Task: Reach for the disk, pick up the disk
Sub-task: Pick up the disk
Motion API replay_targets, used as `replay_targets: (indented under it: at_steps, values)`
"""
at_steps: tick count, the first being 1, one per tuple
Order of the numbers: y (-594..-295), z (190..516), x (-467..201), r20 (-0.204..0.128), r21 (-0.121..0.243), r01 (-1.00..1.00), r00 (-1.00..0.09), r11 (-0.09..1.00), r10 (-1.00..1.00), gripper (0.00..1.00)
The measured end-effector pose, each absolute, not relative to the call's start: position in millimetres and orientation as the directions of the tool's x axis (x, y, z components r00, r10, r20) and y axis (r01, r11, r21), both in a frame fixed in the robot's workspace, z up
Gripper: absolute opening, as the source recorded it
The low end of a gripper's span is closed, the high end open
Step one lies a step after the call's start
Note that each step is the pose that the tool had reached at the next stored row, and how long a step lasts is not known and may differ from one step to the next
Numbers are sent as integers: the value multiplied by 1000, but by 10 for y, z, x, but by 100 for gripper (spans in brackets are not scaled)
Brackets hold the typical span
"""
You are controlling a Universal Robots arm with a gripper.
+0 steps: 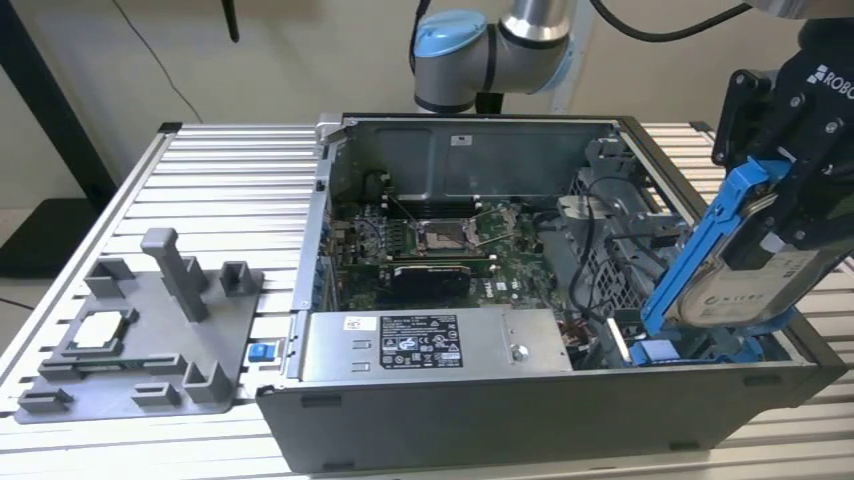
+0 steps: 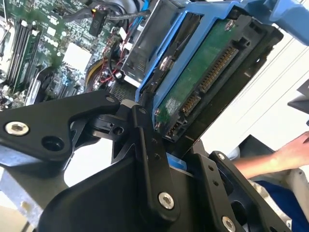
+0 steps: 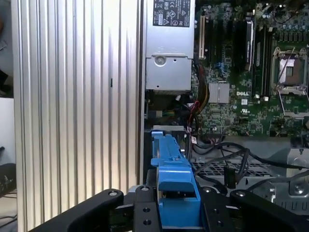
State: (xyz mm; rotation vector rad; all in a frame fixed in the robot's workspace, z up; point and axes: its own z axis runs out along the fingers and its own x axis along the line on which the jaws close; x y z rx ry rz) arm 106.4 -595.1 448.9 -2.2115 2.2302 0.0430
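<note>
On the ribbed tabletop (image 1: 200, 170), at the exterior view's left, a grey fixture (image 1: 140, 335); in the middle, an open computer case (image 1: 534, 300) with motherboard (image 1: 441, 240) and power supply (image 1: 434, 345). At the right, tool (image 1: 787, 190) clamped on the disk (image 1: 747, 270), tilted, lifted above the case's right end.

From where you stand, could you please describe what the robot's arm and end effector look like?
The arm is silver-grey tubing with a light blue joint cap and a black cable running off its upper part. The end effector is matte black with white lettering on its housing; in both wrist views its black linkage fingers carry silver screw heads.
</note>
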Motion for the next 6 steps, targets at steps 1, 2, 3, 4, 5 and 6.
replay_targets:
  at_steps: [1,2,3,4,5,6]
  values:
    - [-5951,4489,1064,-20,19,-1000,-9,8,-1000,0]
    - [-5951,4489,1063,-20,19,-1000,-9,8,-1000,0]
    - [-5952,4489,1063,-19,19,-1000,-9,8,-1000,0]
    - [-5951,4489,1063,-19,19,-1000,-9,8,-1000,0]
    - [-5951,4489,1063,-19,19,-1000,-9,8,-1000,0]
    - [-5951,4489,1063,-19,19,-1000,-9,8,-1000,0]
